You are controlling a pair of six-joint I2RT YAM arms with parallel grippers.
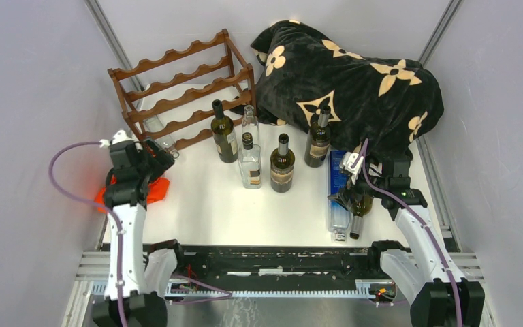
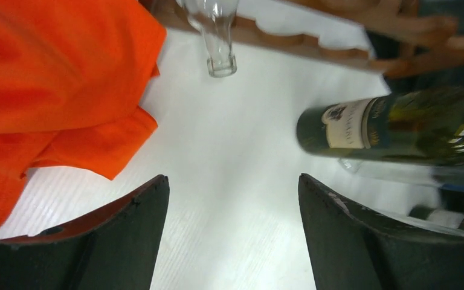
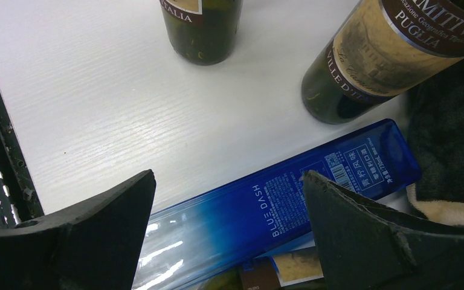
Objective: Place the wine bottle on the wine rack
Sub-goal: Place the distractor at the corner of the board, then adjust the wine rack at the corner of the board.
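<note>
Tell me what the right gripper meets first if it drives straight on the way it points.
Most likely the wine bottle standing on the table, ahead of the open jaws of the right gripper; depth is unclear.

The left arm (image 1: 126, 225) rises from its base and reaches forward, wrist bent down. The left gripper (image 2: 232, 178) stands with its jaws spread wide. The right arm (image 1: 419, 235) leans forward and inward, and the right gripper (image 3: 229, 173) gapes just as wide, seemingly angled down.
</note>
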